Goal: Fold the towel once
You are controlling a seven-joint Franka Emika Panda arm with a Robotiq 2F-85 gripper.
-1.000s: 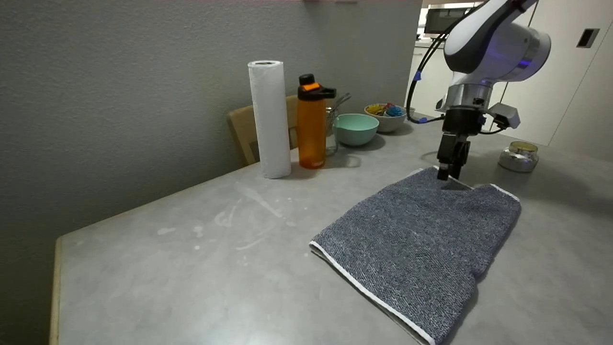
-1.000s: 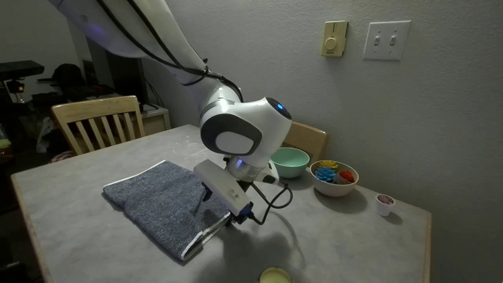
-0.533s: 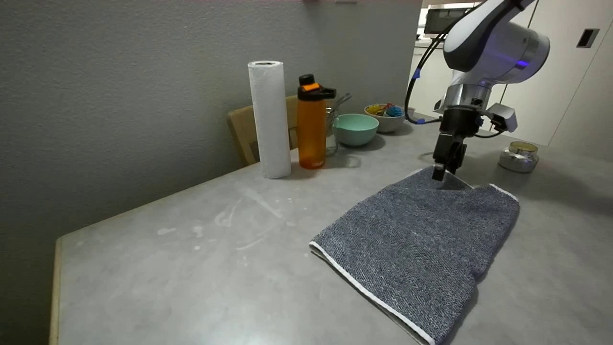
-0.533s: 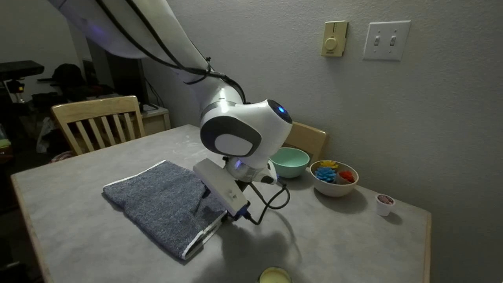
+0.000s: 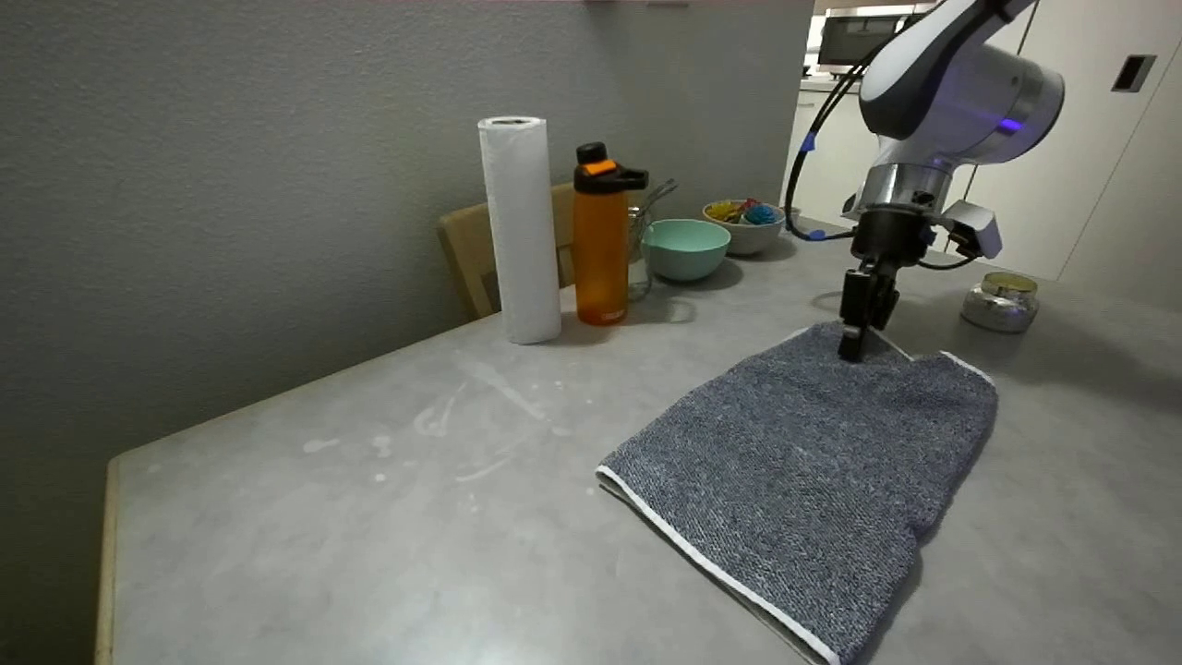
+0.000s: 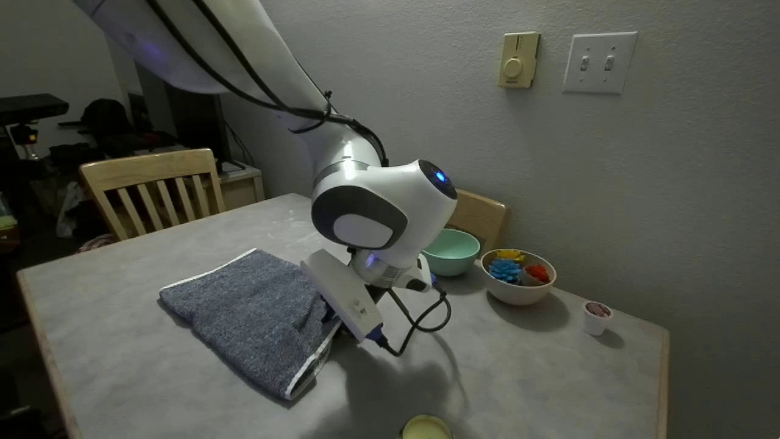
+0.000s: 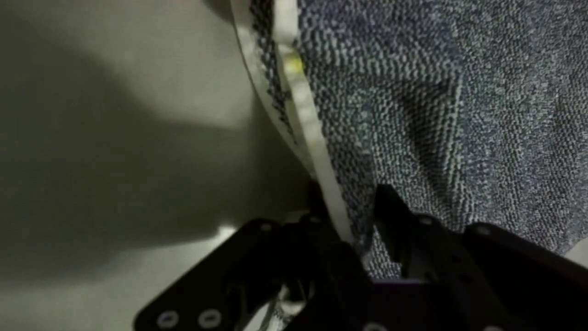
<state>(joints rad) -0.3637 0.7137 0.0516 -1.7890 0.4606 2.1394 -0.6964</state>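
Observation:
The towel (image 5: 803, 462), dark grey with whitish edge trim, lies on the table in both exterior views, doubled over with two trimmed layers at its open ends. In the wrist view, a trimmed edge of the towel (image 7: 505, 115) runs up between the two dark fingers of my gripper (image 7: 349, 191). Cloth fills the gap at the fingertips, touching both sides, but the jaws are still closing on that edge. An exterior view has the gripper (image 5: 861, 340) pointing down at the towel's far end, where the cloth dips. The wrist camera hides most of the grip from the opposite side.
A paper roll (image 5: 522, 231), an orange bottle (image 5: 600, 249) and a mint bowl (image 5: 685, 249) line the wall side. A white bowl (image 6: 518, 296) with coloured pieces and a small cup (image 6: 595, 318) stand beyond. Near the arm sits a silvery jar (image 5: 1000, 307).
My gripper has gone slightly lower, and its jaws are closing on the towel's edge. The cloth there has bunched, and its nearby corner has shifted a little.

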